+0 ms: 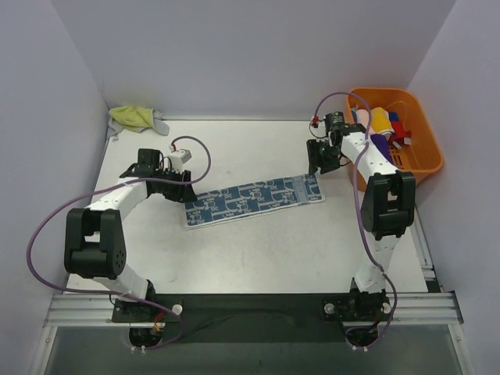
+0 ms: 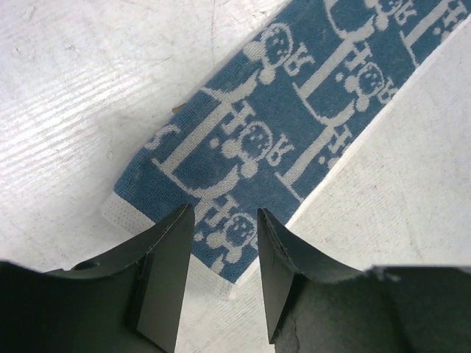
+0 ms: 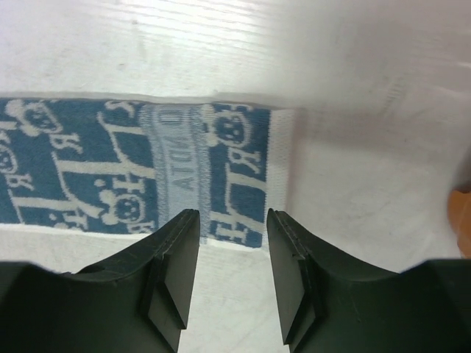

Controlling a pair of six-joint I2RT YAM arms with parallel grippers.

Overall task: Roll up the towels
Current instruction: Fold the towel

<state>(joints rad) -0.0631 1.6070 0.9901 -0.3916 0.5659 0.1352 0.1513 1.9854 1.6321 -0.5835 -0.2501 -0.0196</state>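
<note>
A blue-and-white patterned towel (image 1: 254, 199) lies flat as a long folded strip across the middle of the table. My left gripper (image 1: 176, 187) hovers over its left end, open, with nothing between the fingers; the left wrist view shows the towel's end (image 2: 294, 125) just beyond the tips of the left gripper (image 2: 224, 220). At the strip's right end my right gripper (image 1: 319, 164) is also open and empty, the towel's white hem (image 3: 278, 154) showing past the right gripper (image 3: 232, 220). A pale yellow-green towel (image 1: 134, 118) lies crumpled in the far left corner.
An orange plastic basket (image 1: 422, 133) holding colourful cloths stands at the far right, close behind my right arm. White walls enclose the table (image 1: 258, 250) on three sides.
</note>
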